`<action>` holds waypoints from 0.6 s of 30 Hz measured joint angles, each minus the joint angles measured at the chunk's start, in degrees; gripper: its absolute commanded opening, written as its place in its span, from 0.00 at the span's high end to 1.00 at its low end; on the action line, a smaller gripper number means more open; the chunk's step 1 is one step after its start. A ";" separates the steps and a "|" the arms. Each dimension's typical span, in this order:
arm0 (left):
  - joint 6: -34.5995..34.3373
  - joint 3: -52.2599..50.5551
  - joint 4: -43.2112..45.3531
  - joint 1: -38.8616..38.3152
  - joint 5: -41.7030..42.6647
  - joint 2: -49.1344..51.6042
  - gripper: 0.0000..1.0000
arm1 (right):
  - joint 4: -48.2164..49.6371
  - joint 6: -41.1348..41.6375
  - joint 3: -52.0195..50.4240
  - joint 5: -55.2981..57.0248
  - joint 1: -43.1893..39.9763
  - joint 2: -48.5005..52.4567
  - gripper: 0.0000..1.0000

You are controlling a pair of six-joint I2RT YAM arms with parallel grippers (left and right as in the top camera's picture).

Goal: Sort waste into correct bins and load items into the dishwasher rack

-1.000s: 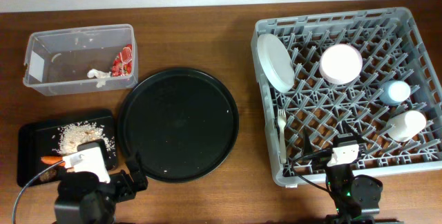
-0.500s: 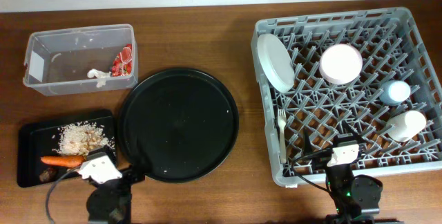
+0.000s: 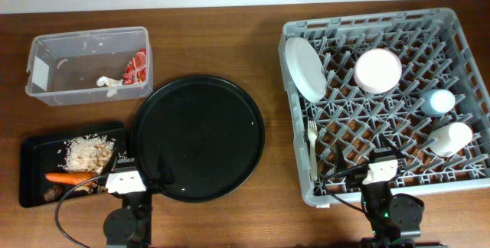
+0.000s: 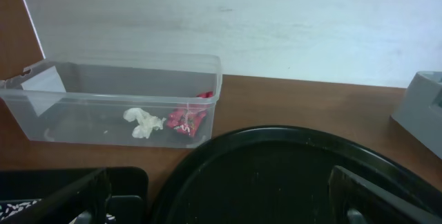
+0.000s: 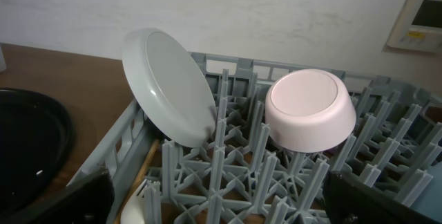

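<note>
The left gripper (image 4: 224, 204) sits at the near-left rim of the large round black tray (image 3: 200, 137). Its jaws are spread wide and hold nothing. The right gripper (image 5: 217, 207) sits well to the right of that tray, at the near wall of the dishwasher rack (image 3: 387, 18), with its jaws just as wide and holding nothing.

Just left of the round tray lies the shallow black rectangular tray (image 3: 31, 171), their rims almost meeting. It holds the brown lump (image 3: 52, 194) at its near-left corner, the orange carrot (image 3: 67, 177) lying crosswise, and a heap of rice and scraps (image 3: 88, 153) behind that.

Right of the round tray, a band of bare table (image 3: 276, 171) separates it from the rack. The white fork (image 3: 312, 145) lies along the rack's side closest to the tray. The pale grey plate (image 3: 305, 68) leans on edge beyond it. Further right are the upturned pinkish-white bowl (image 3: 377, 70), the blue cup (image 3: 439, 101) and the cream cup (image 3: 450, 138).

Just beyond and to the left of the round tray stands the clear tub (image 3: 88, 34). The crumpled tissue (image 3: 109, 84) and the red wrapper (image 3: 138, 67) lie at the end nearest the tray.
</note>
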 measured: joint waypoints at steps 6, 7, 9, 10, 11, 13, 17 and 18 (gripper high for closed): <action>0.98 0.00 0.00 0.00 0.61 0.00 0.01 | 0.00 -0.02 0.00 0.00 0.00 0.00 0.01; 1.01 0.00 0.00 0.00 0.61 0.00 0.01 | 0.00 -0.02 0.00 0.00 0.00 0.00 0.01; 1.11 0.00 0.00 -0.02 0.61 0.00 0.01 | -0.02 0.00 0.00 0.00 0.00 0.00 0.01; 1.14 0.00 0.00 -0.02 0.61 0.00 0.01 | 0.00 0.00 0.00 0.00 0.00 0.00 0.01; 1.16 0.00 0.00 -0.02 0.61 0.00 0.01 | -0.02 -0.02 0.00 0.00 0.00 0.00 0.01; 1.16 0.00 0.00 0.00 0.61 0.00 0.01 | -0.02 0.02 0.00 0.00 0.00 0.00 0.01; 1.16 0.00 0.00 0.00 0.61 0.00 0.01 | 0.00 0.02 0.00 0.00 0.00 0.00 0.01; 1.16 0.00 0.00 0.00 0.61 0.00 0.01 | -0.02 0.00 0.00 0.00 0.00 0.00 0.01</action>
